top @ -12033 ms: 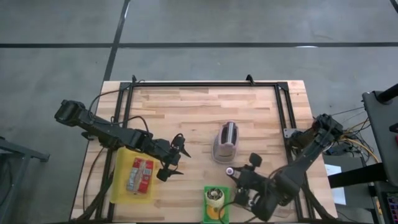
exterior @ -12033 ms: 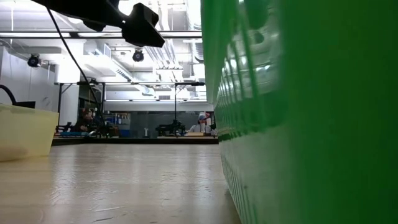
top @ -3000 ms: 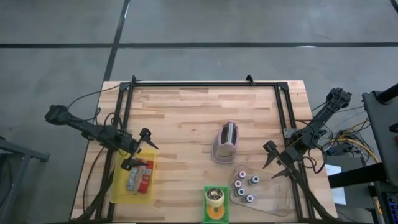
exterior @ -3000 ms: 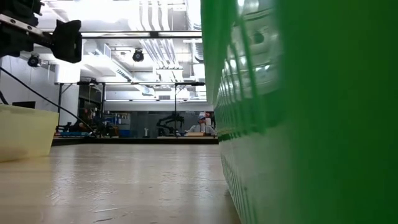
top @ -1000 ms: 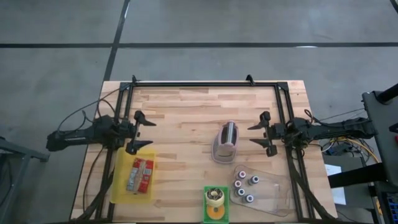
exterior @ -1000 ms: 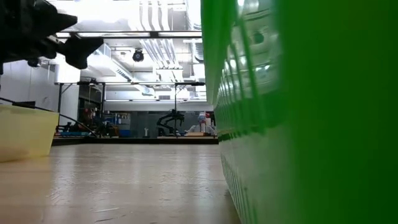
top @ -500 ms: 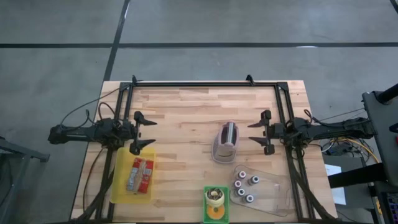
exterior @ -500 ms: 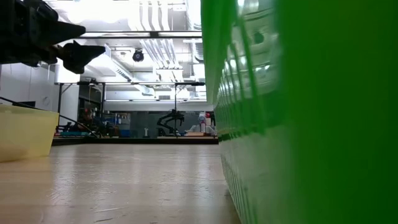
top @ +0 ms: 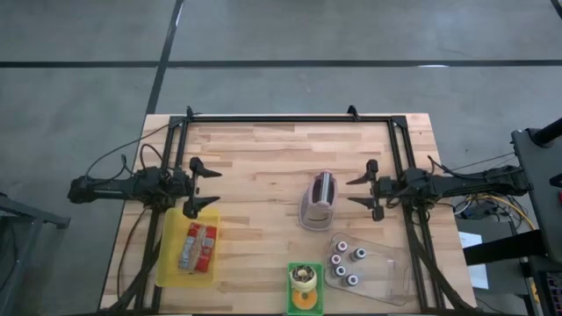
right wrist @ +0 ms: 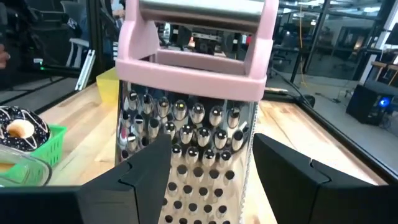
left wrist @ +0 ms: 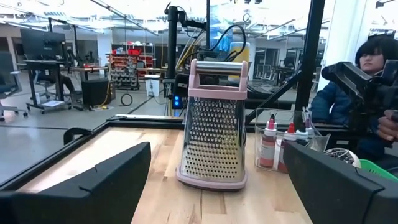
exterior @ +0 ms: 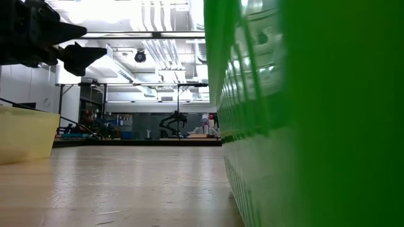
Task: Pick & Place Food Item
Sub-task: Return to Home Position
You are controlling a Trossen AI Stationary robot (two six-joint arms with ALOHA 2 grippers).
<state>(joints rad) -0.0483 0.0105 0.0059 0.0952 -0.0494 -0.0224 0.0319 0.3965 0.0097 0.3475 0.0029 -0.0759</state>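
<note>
The food colouring bottles stand upright, long axis vertical and caps up, inside the transparent bin at the near right part of the table; which of them is the pink one cannot be told from above; none sits between any jaws. The right gripper is the nearer of the two; it hangs beside the right frame rail, jaws spread and empty, pointing toward the table's middle; the transparent bin lies off its jaw line, toward the near edge, well apart. Straight ahead of those jaws stands the cheese grater, upright, near the fingertips but not touching. The left gripper takes the mirrored pose at the left rail, jaws spread and empty, facing the grater from well apart; the yellow bin with its red packets lies just to its near side. The green bin, holding the donut, sits at the near edge between the other two bins. Judgement: no item lies loose for pickup — the coming move calls only for each arm to settle at rest, clear of the grater.
</note>
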